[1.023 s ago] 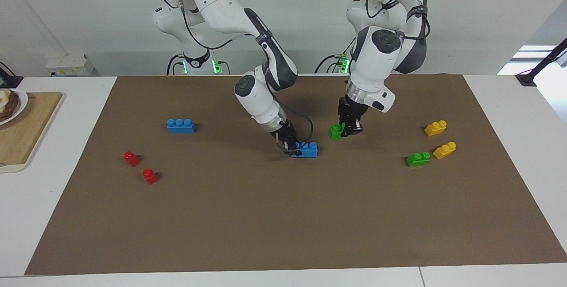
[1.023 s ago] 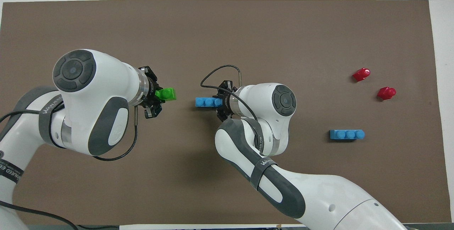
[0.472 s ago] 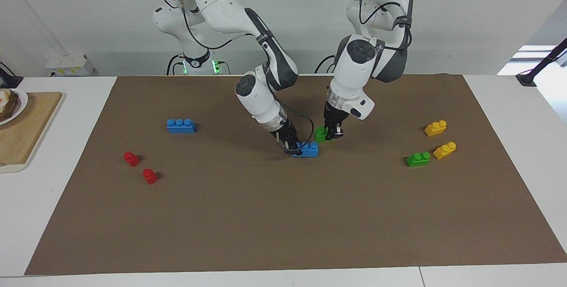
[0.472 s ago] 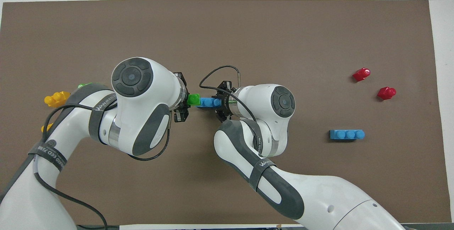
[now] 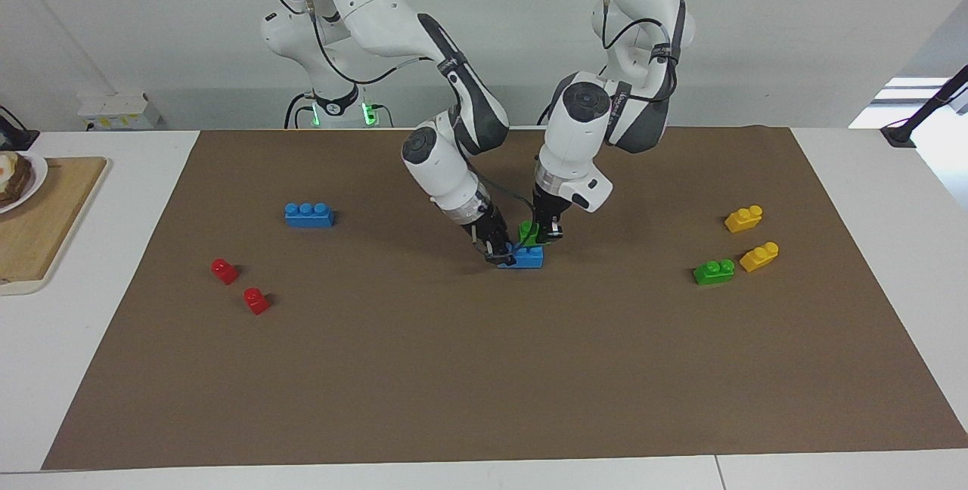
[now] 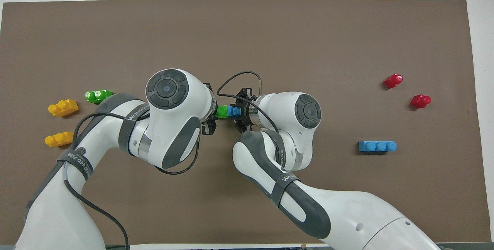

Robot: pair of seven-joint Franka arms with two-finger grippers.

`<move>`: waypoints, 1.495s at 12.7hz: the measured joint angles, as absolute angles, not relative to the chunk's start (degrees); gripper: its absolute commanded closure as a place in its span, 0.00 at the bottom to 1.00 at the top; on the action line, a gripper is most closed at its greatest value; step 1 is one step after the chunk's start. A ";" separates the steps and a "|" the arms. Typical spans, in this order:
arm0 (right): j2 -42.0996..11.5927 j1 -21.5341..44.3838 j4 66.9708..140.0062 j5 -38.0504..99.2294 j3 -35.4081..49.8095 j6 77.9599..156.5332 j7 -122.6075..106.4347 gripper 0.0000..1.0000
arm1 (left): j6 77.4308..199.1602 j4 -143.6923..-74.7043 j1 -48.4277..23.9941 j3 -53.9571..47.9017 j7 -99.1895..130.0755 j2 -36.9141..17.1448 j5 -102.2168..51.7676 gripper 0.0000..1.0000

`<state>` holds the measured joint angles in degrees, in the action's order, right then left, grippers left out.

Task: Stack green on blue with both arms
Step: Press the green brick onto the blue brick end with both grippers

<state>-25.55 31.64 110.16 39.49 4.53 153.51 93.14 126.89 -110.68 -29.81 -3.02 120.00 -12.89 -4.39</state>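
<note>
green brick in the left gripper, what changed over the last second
The left gripper carried its green brick toward the right arm's end, from beside the held blue brick to over it, apparently touching its studs. The right gripper kept that blue brick clamped on the mat. Both grips stayed shut; the loose bricks did not move.

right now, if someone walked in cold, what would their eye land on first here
The two arms meeting at the middle of the brown mat: the right gripper is shut on a blue brick that lies on the mat, while the left gripper holds a green brick right on top of it. Next come the loose bricks: yellow ones and a second green toward the left arm's end, red ones and another blue toward the right arm's end.
</note>
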 measured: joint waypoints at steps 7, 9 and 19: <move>-25.53 31.66 110.24 39.59 4.54 153.62 93.14 1.00 | 128.45 -109.53 -29.85 -3.04 120.03 -14.89 -4.19 1.00; -25.53 31.66 110.25 39.59 4.54 153.66 93.14 1.00 | 128.62 -109.54 -30.04 -3.24 119.16 -15.25 -4.01 1.00; -25.48 31.69 110.42 40.34 4.52 153.82 93.14 1.00 | 133.16 -112.14 -30.29 -3.18 109.97 -15.34 -3.74 0.83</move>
<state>-25.48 31.69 110.42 40.34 4.52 153.82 93.14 133.16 -112.14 -30.29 -3.18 109.97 -15.34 -3.74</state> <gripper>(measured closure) 0.652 0.656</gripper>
